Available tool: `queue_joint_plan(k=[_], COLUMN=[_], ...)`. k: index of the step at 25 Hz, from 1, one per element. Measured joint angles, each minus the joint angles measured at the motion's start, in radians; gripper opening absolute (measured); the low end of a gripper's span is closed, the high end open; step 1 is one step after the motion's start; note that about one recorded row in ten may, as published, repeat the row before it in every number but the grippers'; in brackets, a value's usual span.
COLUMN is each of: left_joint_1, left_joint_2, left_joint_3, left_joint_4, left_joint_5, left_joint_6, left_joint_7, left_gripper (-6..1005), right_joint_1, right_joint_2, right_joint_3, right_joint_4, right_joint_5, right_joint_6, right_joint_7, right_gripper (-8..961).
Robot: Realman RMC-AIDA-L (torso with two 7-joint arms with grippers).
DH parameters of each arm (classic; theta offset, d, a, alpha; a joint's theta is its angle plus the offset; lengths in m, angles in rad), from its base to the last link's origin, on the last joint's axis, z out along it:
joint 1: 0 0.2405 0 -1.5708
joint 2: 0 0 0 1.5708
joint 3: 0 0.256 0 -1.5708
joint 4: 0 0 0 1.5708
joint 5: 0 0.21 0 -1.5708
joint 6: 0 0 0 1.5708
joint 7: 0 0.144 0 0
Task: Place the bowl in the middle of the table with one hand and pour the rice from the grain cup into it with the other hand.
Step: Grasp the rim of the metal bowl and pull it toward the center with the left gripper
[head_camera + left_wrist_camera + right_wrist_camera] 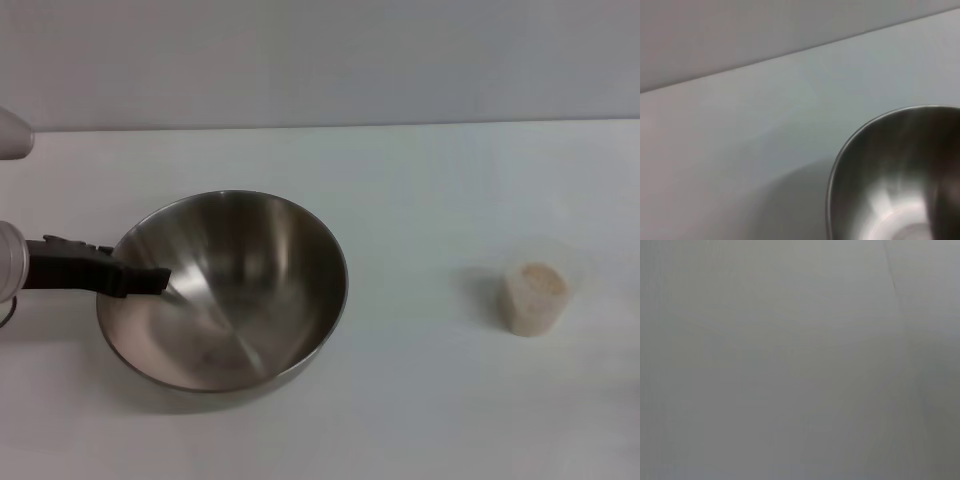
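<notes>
The steel bowl [250, 290] sits left of the table's [420, 190] middle. My left gripper [148, 281] reaches in from the left; its black fingers [135, 277] straddle the bowl's left rim, one inside the bowl, and look closed on it. The left wrist view shows the bowl's rim and shiny inside [900, 175] close up on the white table [765, 150]. The clear grain cup [537, 298] stands upright at the right, full of beige rice [541, 279]. My right gripper is out of view; the right wrist view shows only a plain grey surface.
A grey wall [320, 50] runs behind the table's far edge. White tabletop lies between the bowl and the cup.
</notes>
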Motion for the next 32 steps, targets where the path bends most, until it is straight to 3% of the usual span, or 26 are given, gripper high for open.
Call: queue_joint_plan(k=[9,14,32], left_joint_1=[-0.010,-0.012,-0.034], left_joint_2=[0.002,0.001,0.001], left_joint_3=[0.024,0.025,0.025], left_joint_4=[-0.014,-0.020,-0.022], left_joint_5=[0.031,0.034,0.030], left_joint_6=[-0.007,-0.011,-0.045], left_joint_7=[-0.019,-0.028,-0.027], left_gripper=[712,480,75], right_joint_1=[0.000,0.000,0.000], right_joint_2=[0.000,0.000,0.000], right_joint_3=[0.000,0.000,0.000], right_joint_4=[0.000,0.000,-0.003], right_joint_5=[0.000,0.000,0.000], right_joint_6=[0.001,0.001,0.001], right_joint_7=[0.000,-0.002,0.001], right_gripper=[826,825,826])
